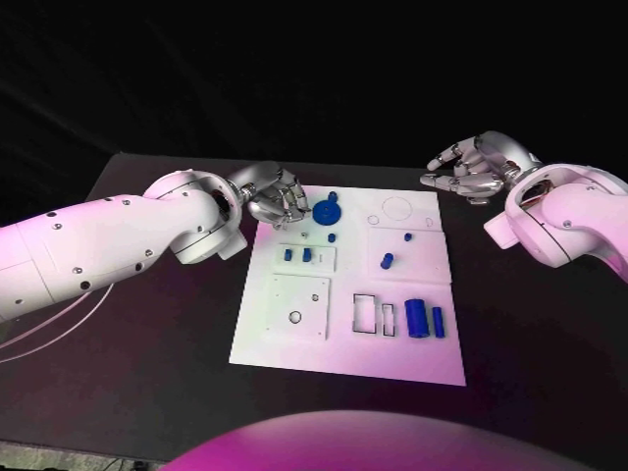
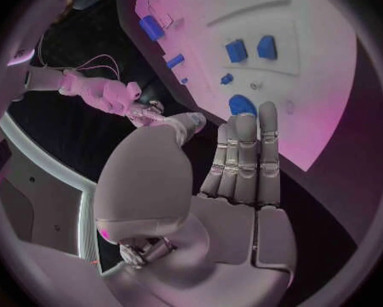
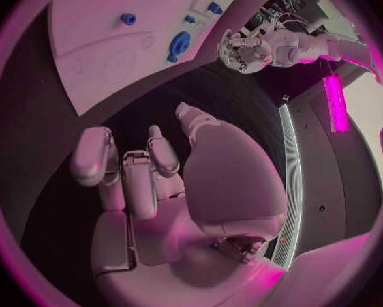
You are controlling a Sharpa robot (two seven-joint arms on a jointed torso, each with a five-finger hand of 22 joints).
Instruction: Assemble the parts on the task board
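The white task board (image 1: 399, 355) lies in the middle of the table. A blue gear (image 1: 329, 210) sits near its far left corner. My left hand (image 1: 272, 203) hovers at that corner, its fingers (image 2: 242, 153) bent and side by side, tips just short of the gear (image 2: 242, 104), holding nothing. Two small blue blocks (image 1: 297, 254) stand in a plate nearer me, a blue peg (image 1: 387, 261) is at mid-board, and two blue bars (image 1: 428, 319) lie at the near right. My right hand (image 1: 470, 172) hangs over bare table beyond the far right corner, fingers (image 3: 127, 177) curled in on nothing.
An engraved ring (image 1: 396, 207) and several empty rectangular slots (image 1: 372, 314) mark the board. A square plate (image 1: 298, 305) with a small hole sits at the board's near left. Black table (image 1: 144, 324) surrounds the board on all sides.
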